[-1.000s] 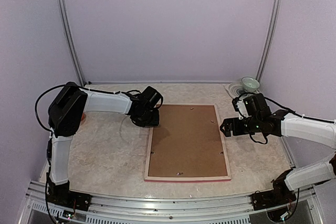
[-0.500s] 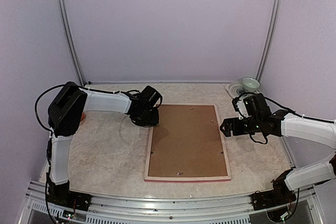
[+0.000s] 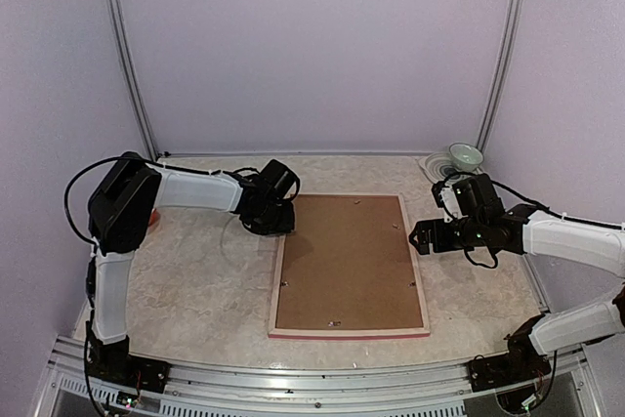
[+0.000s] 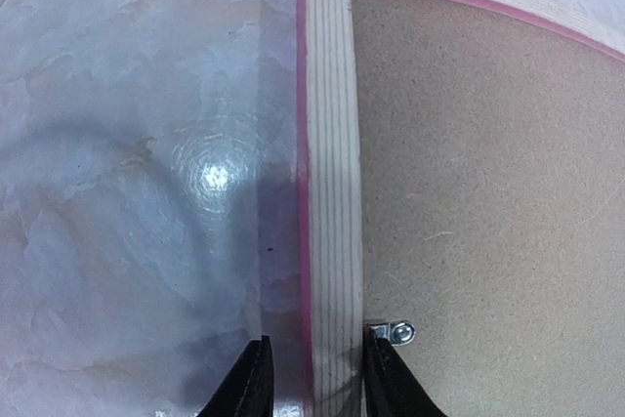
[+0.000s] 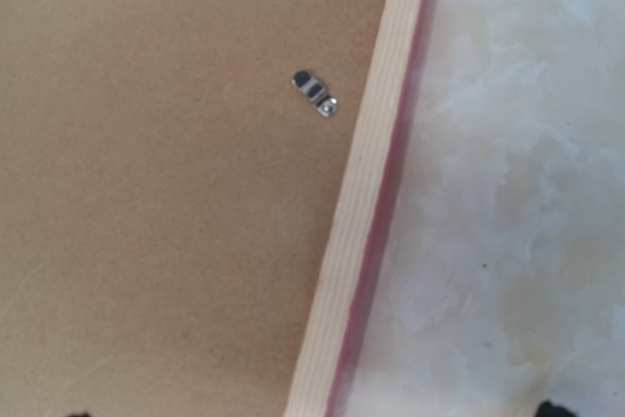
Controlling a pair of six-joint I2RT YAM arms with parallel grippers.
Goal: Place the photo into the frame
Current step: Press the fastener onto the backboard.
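The pale, grained wooden frame [image 4: 332, 192] lies face-down on the marbled tabletop [image 4: 127, 144]. My left hand [image 4: 312, 386], spread, straddles its rail. My right hand [image 3: 421, 236], also spread, hovers at its opposite edge.

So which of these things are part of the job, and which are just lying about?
Job: frame, back up; backing board in it; left claw astride its rail; right claw above opposite rail.
Lying about: green bowl; plate.
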